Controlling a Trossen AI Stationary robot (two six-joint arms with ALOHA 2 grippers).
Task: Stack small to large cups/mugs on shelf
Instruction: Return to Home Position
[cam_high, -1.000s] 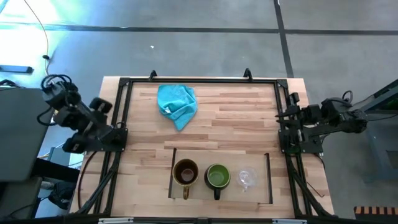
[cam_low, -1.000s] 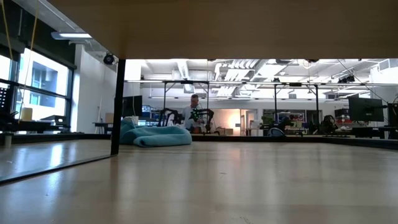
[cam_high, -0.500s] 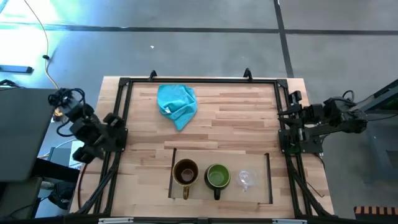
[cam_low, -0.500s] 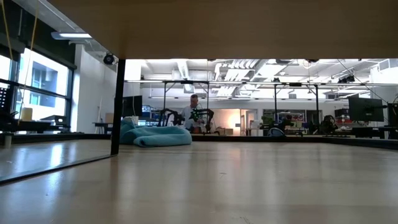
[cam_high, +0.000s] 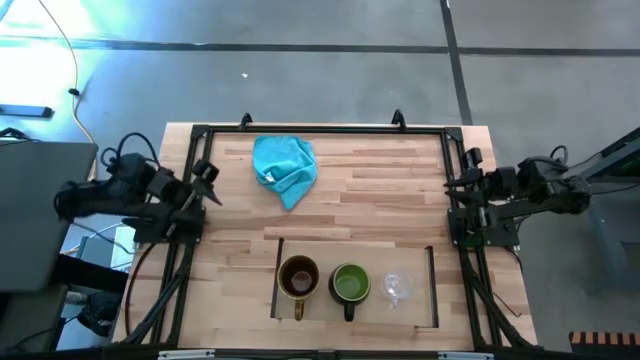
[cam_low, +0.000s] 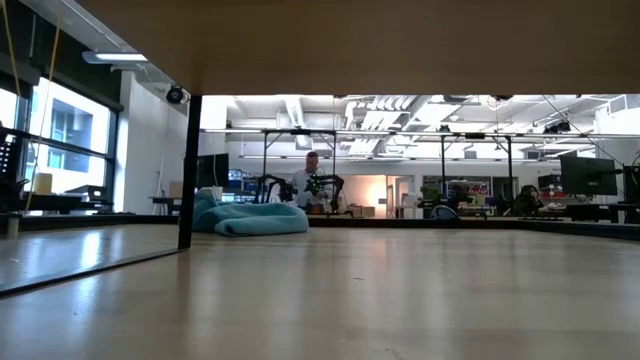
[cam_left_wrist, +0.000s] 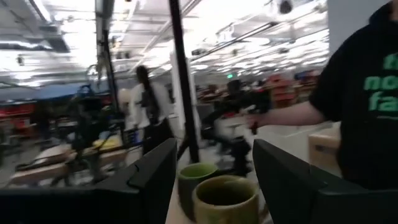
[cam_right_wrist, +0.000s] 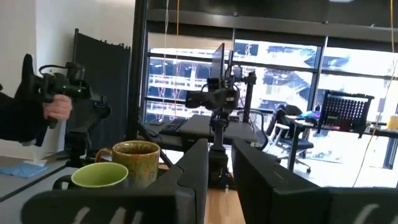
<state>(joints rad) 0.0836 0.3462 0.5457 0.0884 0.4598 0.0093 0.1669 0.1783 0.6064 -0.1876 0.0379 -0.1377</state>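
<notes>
A pale flat wooden shelf (cam_high: 415, 300) with thin dark rails on its two short sides sits by one long edge of the striped wooden plank bench (cam_high: 380, 190), about midway along it. Three cups stand in a row on the shelf. The brown mug with a handle (cam_high: 298, 278) is next to the shelf's left rail. The green mug with a handle (cam_high: 349, 284) is in the middle, right beside the brown one. I cannot tell if they touch. The small clear glass cup (cam_high: 397, 287) comes next, a little apart from the green mug, with bare shelf between it and the right rail. All three stand upright. Both mug handles point at the long edge of the bench that the shelf sits by.

A crumpled turquoise cloth (cam_high: 286, 168) lies near the other long edge, closer to the left corner and well apart from the shelf.

The left pincer (cam_high: 208, 185) hangs over the left edge of the bench, pointing in across the wood. Its two dark fingers (cam_left_wrist: 149, 180) are wide apart and hold nothing. The two mugs show in the gap, farther off. The right pincer (cam_high: 462, 184) sits tucked at the right edge of the bench. Its fingers (cam_right_wrist: 193, 180) are only a little way apart, with nothing between them.

Beyond the bench stands a person in a black top with green letters (cam_left_wrist: 364, 93). A person's hand (cam_right_wrist: 57, 107) grips a dark gadget.
</notes>
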